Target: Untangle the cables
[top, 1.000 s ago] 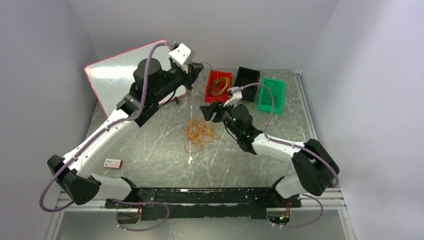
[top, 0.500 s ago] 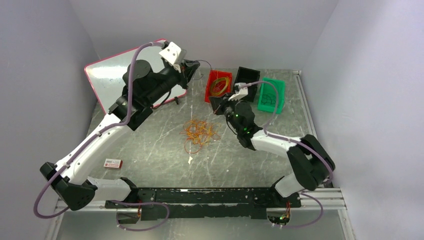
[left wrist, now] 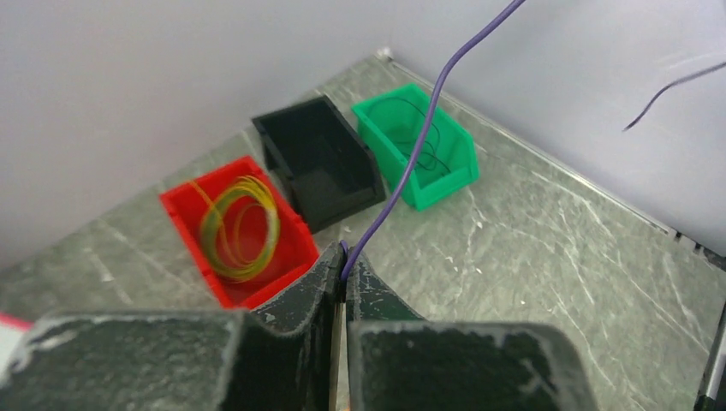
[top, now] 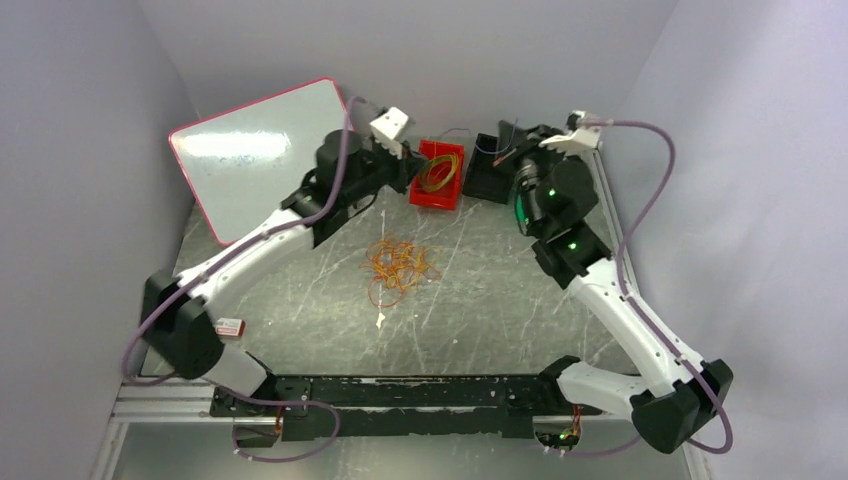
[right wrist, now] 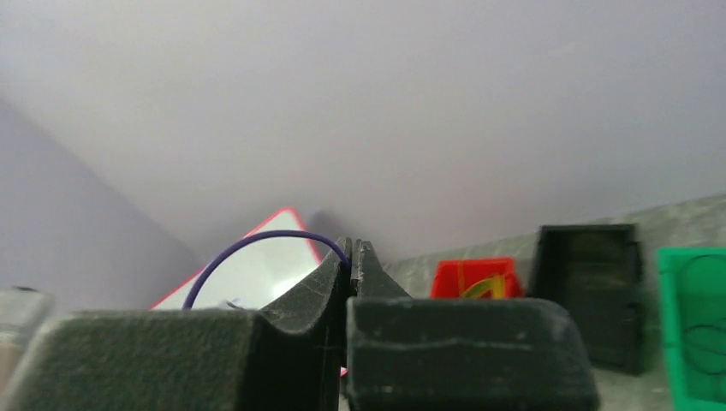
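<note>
My left gripper (left wrist: pixel 344 257) is clamped fully together on one thin purple cable (left wrist: pixel 417 145). My right gripper (right wrist: pixel 351 248) has its jaws pressed flat on a purple strand too (the same one, as far as I can follow it).

From my left fingertips the cable rises in a long bend past the bins and runs out of the top of the left wrist view. At my right fingertips it arcs away to the left in a smooth hoop. From above it is only a faint line in the air between my two grippers, over the far side of the table (top: pixel 470 300).

The rest of the cables (top: pixel 398 265), a loose tangle of orange and yellow loops, lie flat mid-table, well apart from both grippers.

Beyond them stand three bins:
- a red bin (top: pixel 418 192) holding coiled yellow loops
- a black bin (top: pixel 488 178) just beside it
- a green bin (left wrist: pixel 432 184) with dark wire inside

A red-edged white board (top: pixel 250 150) leans at the far left.
</note>
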### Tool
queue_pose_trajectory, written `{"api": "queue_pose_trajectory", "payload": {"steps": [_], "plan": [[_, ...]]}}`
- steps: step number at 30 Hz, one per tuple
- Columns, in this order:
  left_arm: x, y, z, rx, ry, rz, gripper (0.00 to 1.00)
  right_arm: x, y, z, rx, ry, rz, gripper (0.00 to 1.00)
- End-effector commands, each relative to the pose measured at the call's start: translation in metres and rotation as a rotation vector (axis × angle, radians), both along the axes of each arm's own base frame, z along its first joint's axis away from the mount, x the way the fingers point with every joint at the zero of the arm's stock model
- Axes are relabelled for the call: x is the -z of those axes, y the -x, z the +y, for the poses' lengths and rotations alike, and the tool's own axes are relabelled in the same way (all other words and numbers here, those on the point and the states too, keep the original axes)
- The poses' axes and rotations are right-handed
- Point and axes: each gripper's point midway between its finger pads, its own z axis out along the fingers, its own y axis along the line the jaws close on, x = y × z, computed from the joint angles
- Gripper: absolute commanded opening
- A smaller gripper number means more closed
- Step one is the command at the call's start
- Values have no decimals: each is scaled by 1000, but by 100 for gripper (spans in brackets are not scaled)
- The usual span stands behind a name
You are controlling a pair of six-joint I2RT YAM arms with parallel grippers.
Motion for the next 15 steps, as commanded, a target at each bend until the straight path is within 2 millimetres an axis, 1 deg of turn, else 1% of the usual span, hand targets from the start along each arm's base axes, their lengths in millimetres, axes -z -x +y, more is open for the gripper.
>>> {"api": "queue_pose_trajectory", "payload": {"steps": [1, 2, 3, 4, 8, 9, 10, 13, 15], "plan": [[-1, -16, -50, 172, 73, 9, 7, 24, -24, -43, 138, 117, 158, 0], [3, -22, -61, 200, 78, 16, 7, 25, -31, -49, 140, 118, 178, 0], [6, -28, -70, 216, 85, 19, 7, 25, -40, -63, 157, 114, 193, 0], [12, -35, -79, 233, 91, 32, 7, 28, -47, -70, 156, 105, 213, 0], [30, -64, -116, 289, 119, 66, 7, 34, -70, -103, 156, 48, 245, 0], [32, -71, -126, 311, 133, 73, 7, 35, -76, -109, 142, 33, 252, 0], [28, -77, -136, 337, 155, 64, 7, 37, -81, -111, 114, 16, 258, 0], [35, -88, -164, 419, 218, 78, 7, 42, -96, -126, 93, -8, 279, 0], [46, -96, -179, 458, 262, 104, 7, 48, -105, -135, 84, -15, 296, 0]]}}
